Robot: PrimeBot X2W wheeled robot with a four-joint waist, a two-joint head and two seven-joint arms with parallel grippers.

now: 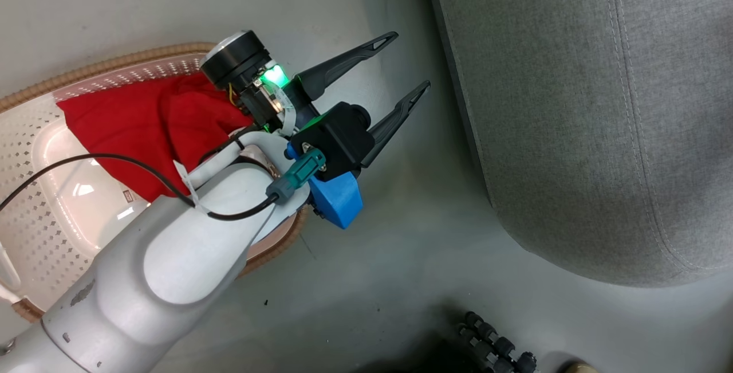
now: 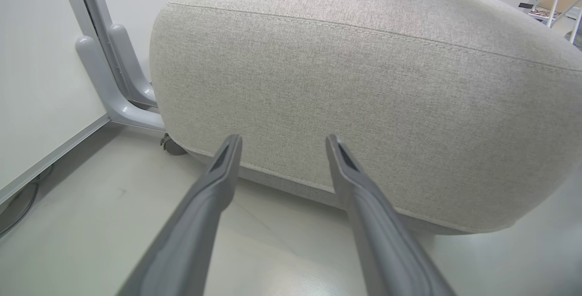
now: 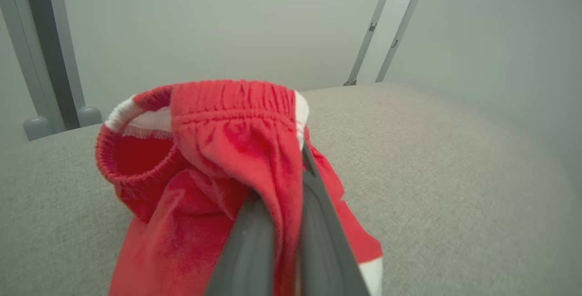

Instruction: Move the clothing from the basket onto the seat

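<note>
On the head view I have my left gripper [image 1: 410,59] out over the pale grey floor [image 1: 412,258], its two long dark fingers spread wide with nothing between them. It sits in the gap between the cream-white perforated plastic laundry basket with a brown rim [image 1: 114,62] and the large light grey fabric-upholstered seat [image 1: 572,103], touching neither. One bright red soft garment [image 1: 134,126] lies in the basket, bunched toward the far side. My own pale left forearm [image 1: 189,247] and its looping black cable [image 1: 86,156] cover the basket's near corner and part of that cloth. The wrist views add what lies farther along the seat. The right wrist view gives me a second red garment with a gathered elastic waistband and white trim [image 3: 213,150], heaped on the seat's flat top. My right gripper [image 3: 279,182] is closed tight on a fold of it, with cloth draped over one fingertip. The left wrist view looks low along the open fingers at the seat's rounded side and stitched seam, and catches just the edge of that second garment up on the cushion's top. It also shows a grey metal frame foot [image 2: 101,82] standing just beside the seat and a small dark caster [image 2: 170,143] under the cushion's corner. At the head view's bottom edge sits a dark ribbed thing [image 1: 495,350] I can't quite make out, perhaps part of my own base.
</note>
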